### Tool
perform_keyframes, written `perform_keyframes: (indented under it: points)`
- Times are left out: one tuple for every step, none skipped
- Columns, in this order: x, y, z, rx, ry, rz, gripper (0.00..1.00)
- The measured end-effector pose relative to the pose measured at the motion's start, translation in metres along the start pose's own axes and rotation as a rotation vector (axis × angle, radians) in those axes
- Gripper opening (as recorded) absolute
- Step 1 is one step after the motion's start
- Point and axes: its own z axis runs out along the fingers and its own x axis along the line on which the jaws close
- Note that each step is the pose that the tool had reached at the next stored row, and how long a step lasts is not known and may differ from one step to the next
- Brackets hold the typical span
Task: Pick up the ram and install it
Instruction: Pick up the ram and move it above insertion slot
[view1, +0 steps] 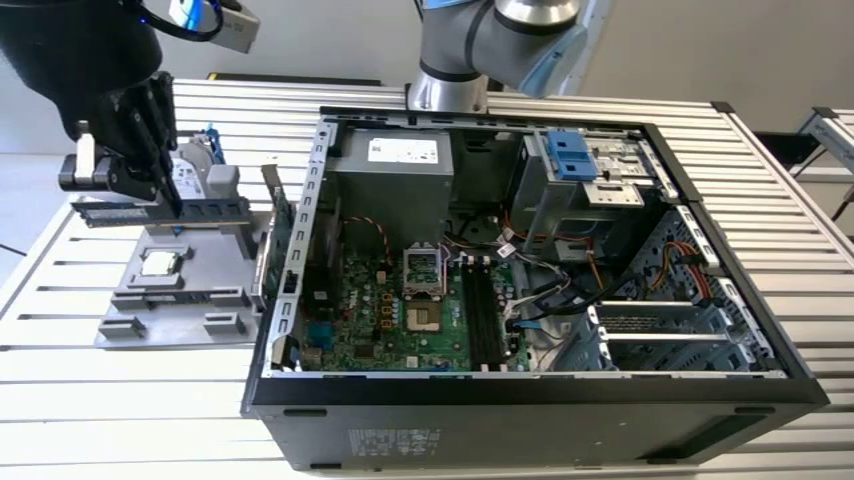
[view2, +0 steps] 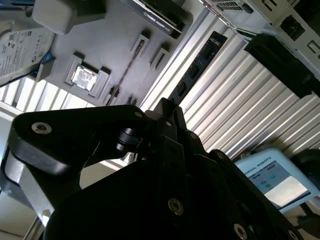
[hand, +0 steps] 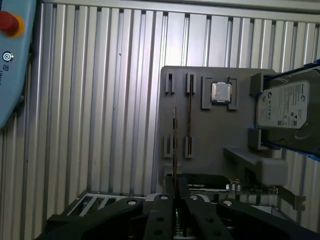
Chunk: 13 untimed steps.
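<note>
Ribbed metal table (view1: 54, 390) carries everything I'm watching. The open computer case (view1: 534, 395) fills its middle, and a grey parts tray (view1: 160, 325) sits by the table's edge on the exterior view's left, just beside the case. Above that tray hangs the gripper (view1: 171, 203), its fingers closed on the ram (view1: 220, 211), which is clear of the tray and held on edge. In the exterior view the stick's long axis runs level, left to right, gripped near its middle. In the first wrist view I see it edge-on, a thin line reaching out from between the fingers. The motherboard's memory slots (view1: 481, 310) lie inside the case, lower and toward the exterior view's right of the ram. By my reading, their long axis runs roughly crosswise to the stick's.
</note>
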Motion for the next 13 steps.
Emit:
perform_keyframes:
  points:
    - [0.0001, -0.0012, 0.0000, 0.0000, 0.0000, 0.000, 0.00]
    - [0.0001, -0.0024, -0.0001, 0.0000, 0.0000, 0.000, 0.00]
    - [0.0002, -0.0035, -0.0001, 0.0000, 0.0000, 0.000, 0.00]
    - [0.0002, -0.0047, -0.0001, 0.0000, 0.0000, 0.000, 0.00]
    - [0.0003, -0.0058, -0.0001, 0.0000, 0.0000, 0.000, 0.00]
    - [0.0004, -0.0069, -0.0002, 0.0000, 0.0000, 0.000, 0.00]
    - [0.0004, -0.0079, -0.0002, 0.0000, 0.0000, 0.000, 0.00]
    - [0.0005, -0.0090, -0.0003, -0.0001, 0.0001, 0.000, 0.00]
    - [0.0005, -0.0100, -0.0003, 0.0000, 0.0000, 0.000, 0.00]
    - [0.0006, -0.0109, -0.0003, 0.0000, 0.0000, 0.000, 0.00]
    - [0.0007, -0.0120, -0.0003, 0.0000, 0.0000, 0.000, 0.00]
    - [0.0007, -0.0131, -0.0004, 0.0000, 0.0000, 0.000, 0.00]
    - [0.0008, -0.0142, -0.0004, 0.0000, 0.0000, 0.000, 0.00]
